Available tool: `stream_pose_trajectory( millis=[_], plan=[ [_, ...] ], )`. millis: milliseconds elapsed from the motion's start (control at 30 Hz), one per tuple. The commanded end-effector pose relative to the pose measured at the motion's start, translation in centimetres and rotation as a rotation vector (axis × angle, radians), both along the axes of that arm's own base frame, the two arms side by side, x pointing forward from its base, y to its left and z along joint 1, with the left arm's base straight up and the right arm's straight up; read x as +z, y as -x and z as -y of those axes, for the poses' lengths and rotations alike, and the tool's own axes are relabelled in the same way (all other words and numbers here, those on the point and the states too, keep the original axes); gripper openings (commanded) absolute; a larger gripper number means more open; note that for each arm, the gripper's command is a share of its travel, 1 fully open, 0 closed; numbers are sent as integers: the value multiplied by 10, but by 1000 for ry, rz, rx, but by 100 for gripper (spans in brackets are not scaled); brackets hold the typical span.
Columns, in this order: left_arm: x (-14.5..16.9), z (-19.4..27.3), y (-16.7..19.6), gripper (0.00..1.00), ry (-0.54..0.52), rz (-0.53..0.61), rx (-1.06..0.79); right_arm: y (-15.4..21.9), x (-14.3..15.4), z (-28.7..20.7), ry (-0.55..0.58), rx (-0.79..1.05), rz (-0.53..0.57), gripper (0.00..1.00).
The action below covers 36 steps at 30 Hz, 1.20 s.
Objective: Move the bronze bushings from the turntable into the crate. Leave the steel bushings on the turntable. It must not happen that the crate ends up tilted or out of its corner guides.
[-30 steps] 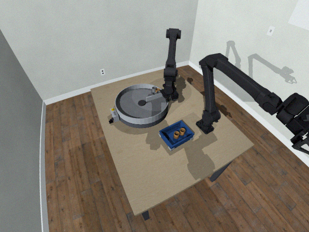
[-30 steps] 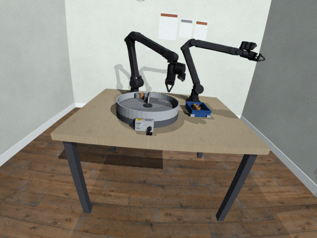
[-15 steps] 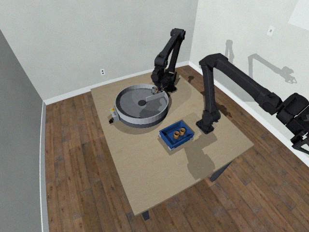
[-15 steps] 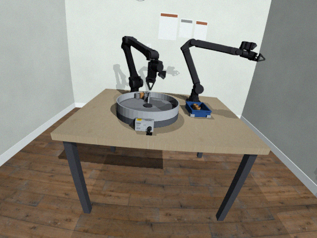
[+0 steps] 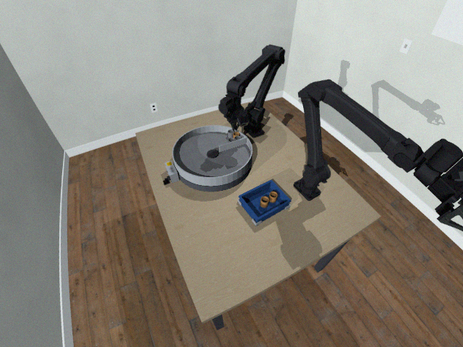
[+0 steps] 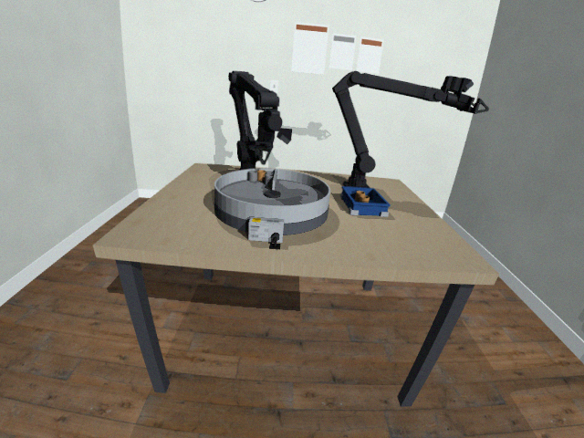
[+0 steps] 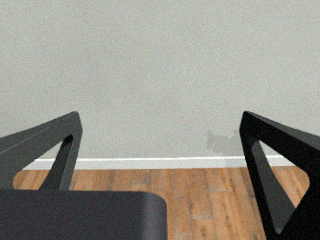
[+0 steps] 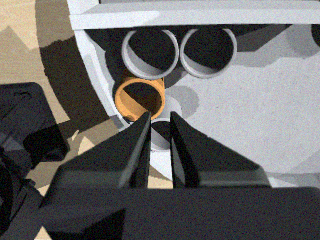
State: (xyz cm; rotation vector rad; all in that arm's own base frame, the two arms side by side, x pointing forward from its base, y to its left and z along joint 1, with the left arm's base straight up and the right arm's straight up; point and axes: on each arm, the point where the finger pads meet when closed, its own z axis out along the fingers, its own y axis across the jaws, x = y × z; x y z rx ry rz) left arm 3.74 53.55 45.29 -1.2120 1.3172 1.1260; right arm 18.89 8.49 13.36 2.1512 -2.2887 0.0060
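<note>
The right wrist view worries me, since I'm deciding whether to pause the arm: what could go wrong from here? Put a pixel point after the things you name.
The nearly closed end effector (image 5: 236,129) (image 6: 264,161) (image 8: 161,114) could bump the bronze bushing (image 5: 236,134) (image 6: 261,175) (image 8: 131,107) if lowered without opening wider.

Steel bushings crowd the bronze one, so opening fingers might nudge or catch one.

The raised divider (image 5: 232,144) (image 6: 274,180) (image 8: 210,16) might also obstruct a sideways move.

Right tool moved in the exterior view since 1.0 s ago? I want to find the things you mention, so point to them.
Yes: the right tool (image 5: 236,128) (image 6: 264,161) (image 8: 160,120) went picture-left, from over the turntable's (image 5: 213,181) (image 6: 271,212) (image 8: 91,65) right part to its left part.
</note>
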Motion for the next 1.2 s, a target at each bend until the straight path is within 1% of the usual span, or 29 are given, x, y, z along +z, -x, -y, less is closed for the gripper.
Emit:
stream_pose_trajectory(
  millis=[0,67,200,1167],
  plan=[
    [48,-8,3,100,-86,19,8,0,5,6,-9,29,5,13],
    [48,-8,3,100,-86,19,8,-5,12,5,-16,30,24,13],
    [48,-8,3,100,-86,19,8,-3,7,7,-8,32,4,13],
    [48,-8,3,100,-86,19,8,-2,7,6,-8,32,5,13]
  ],
)
